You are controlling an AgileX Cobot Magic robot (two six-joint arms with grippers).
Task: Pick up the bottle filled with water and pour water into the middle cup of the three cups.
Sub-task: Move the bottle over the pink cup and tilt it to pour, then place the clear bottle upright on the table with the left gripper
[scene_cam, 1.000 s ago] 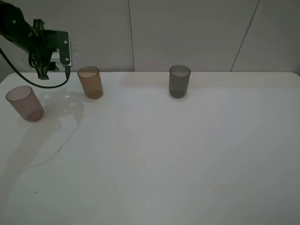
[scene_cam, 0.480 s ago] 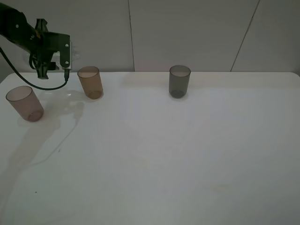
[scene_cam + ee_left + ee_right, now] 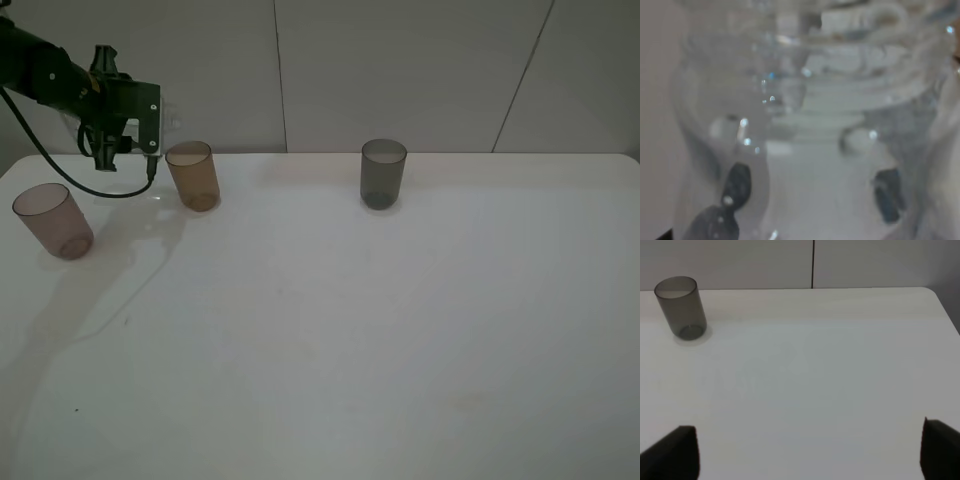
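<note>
The clear bottle (image 3: 815,125) fills the left wrist view, its threaded neck close to the lens. My left gripper (image 3: 140,120) is shut on it and holds it tilted in the air at the far left, just left of the rim of the amber middle cup (image 3: 193,175). In the exterior high view the bottle itself is barely visible. The pinkish cup (image 3: 55,220) stands at the left edge and the dark grey cup (image 3: 383,173) further right. My right gripper (image 3: 810,450) is open, high over the table, with the grey cup (image 3: 681,307) far off; it is out of the exterior high view.
The white table (image 3: 350,330) ends at a grey panelled wall (image 3: 400,70) behind the cups. A black cable (image 3: 60,170) hangs from the left arm above the pinkish cup. The arm's shadow lies on the table's left side.
My left gripper has moved right toward the amber cup with the bottle and has tilted further. The cups and the right arm have not moved.
</note>
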